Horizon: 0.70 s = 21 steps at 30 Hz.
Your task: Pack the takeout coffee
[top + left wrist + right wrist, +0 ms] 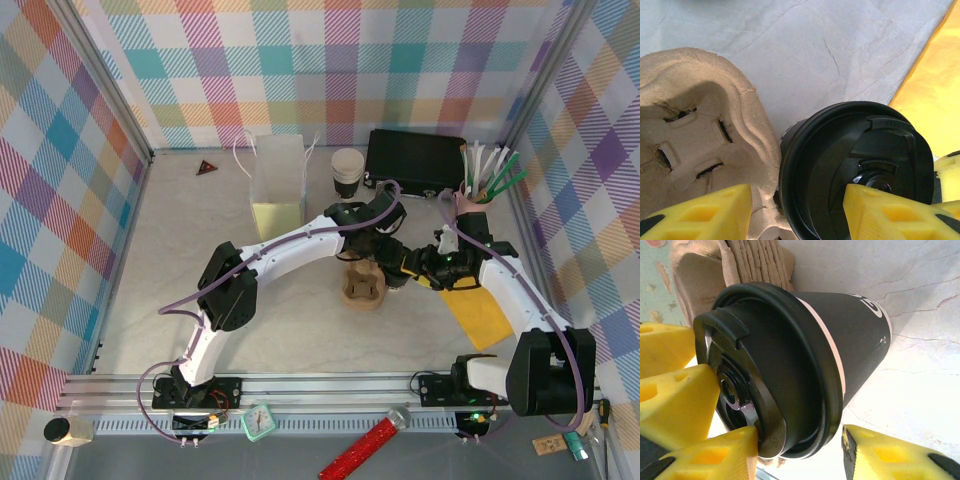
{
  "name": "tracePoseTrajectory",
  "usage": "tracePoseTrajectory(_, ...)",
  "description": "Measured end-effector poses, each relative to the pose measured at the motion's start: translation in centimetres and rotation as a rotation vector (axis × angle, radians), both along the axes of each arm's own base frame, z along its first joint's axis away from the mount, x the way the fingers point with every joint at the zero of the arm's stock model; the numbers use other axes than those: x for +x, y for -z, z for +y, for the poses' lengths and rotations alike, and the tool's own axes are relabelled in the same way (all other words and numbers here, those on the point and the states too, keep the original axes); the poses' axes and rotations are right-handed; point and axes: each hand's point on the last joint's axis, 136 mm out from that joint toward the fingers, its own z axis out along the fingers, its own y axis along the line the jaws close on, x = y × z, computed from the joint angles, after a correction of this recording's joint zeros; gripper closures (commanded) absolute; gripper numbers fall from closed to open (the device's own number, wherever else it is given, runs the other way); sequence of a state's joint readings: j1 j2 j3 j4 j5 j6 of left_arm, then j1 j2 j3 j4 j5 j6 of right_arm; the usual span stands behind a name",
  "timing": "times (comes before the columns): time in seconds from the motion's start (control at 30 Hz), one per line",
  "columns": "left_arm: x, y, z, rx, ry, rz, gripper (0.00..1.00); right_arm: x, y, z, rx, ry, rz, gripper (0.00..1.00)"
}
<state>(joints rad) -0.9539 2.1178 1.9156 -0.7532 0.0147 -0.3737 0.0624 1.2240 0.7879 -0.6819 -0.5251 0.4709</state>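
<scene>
Yellow-fingered, the right end effector (799, 442) is part open at the black-lidded coffee's rim. The coffee is mid-table (840, 40), just beside a cardboard cup carrier (700, 115). The left end effector (797, 207) is released, one finger on the lid, the other over the carrier. Beyond stands a clear bag (277, 185).
</scene>
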Motion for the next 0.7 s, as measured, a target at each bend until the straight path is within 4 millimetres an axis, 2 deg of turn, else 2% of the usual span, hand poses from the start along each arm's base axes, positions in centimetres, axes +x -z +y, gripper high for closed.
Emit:
tracePoseTrajectory(0.2,0.0,0.0,0.0,0.0,0.0,0.0,0.48,0.0,0.3,0.0,0.007,0.022,0.028,0.55)
tracePoseTrajectory(0.4,0.0,-0.1,0.0,0.0,0.0,-0.001,0.48,0.1,-0.3,0.0,0.007,0.026,0.014,0.5)
tracePoseTrajectory(0.53,0.0,-0.1,0.0,0.001,0.0,-0.001,0.48,0.1,-0.6,-0.5,-0.027,0.038,0.011,0.47)
tracePoseTrajectory(0.7,0.0,-0.1,0.0,0.002,0.002,-0.002,0.48,1.1,-0.7,-1.6,-0.048,0.077,0.015,0.48)
